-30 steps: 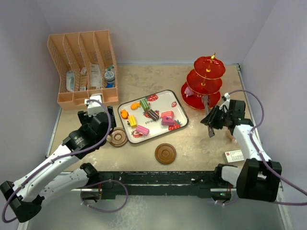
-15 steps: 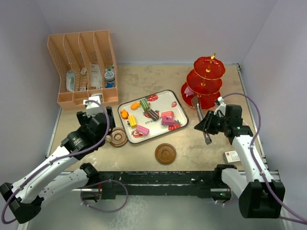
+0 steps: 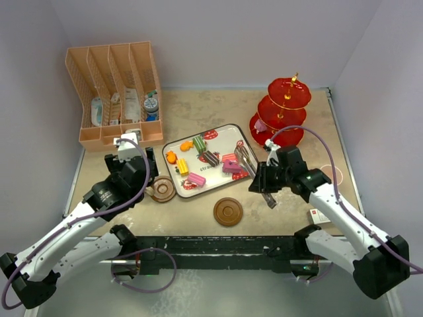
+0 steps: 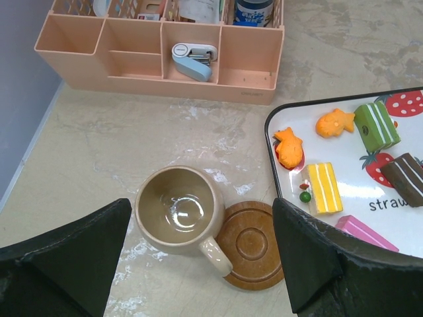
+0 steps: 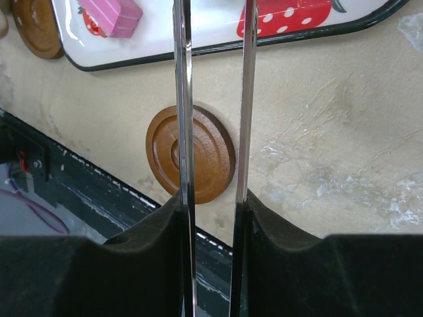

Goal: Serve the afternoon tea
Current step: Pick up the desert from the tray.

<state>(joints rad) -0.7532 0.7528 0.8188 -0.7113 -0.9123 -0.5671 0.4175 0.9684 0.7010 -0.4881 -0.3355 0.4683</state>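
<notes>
A tan mug point(image 4: 178, 210) stands on the table, its side touching a brown saucer point(image 4: 254, 244), and my left gripper point(image 4: 198, 261) hovers open above both. A second saucer point(image 3: 228, 212) lies near the front edge. Toy cakes point(image 3: 210, 157) lie on a white strawberry tray point(image 3: 225, 139). My right gripper point(image 5: 213, 257) is shut on metal tongs point(image 5: 185, 99), whose slightly parted blades reach over the tray's right edge point(image 3: 244, 160). The red three-tier stand point(image 3: 281, 115) at the back right carries a pink sweet point(image 3: 261, 124). A pink mug point(image 3: 330, 175) sits right of the right arm.
A peach divided rack point(image 3: 115, 92) of toiletries stands at the back left, close behind the left gripper point(image 3: 147, 173). A small white box point(image 3: 322, 214) lies near the right arm's base. Walls close in on three sides.
My right arm has swung left from beside the red stand to the tray's right edge, carrying the tongs. The left arm and mug have not moved.
</notes>
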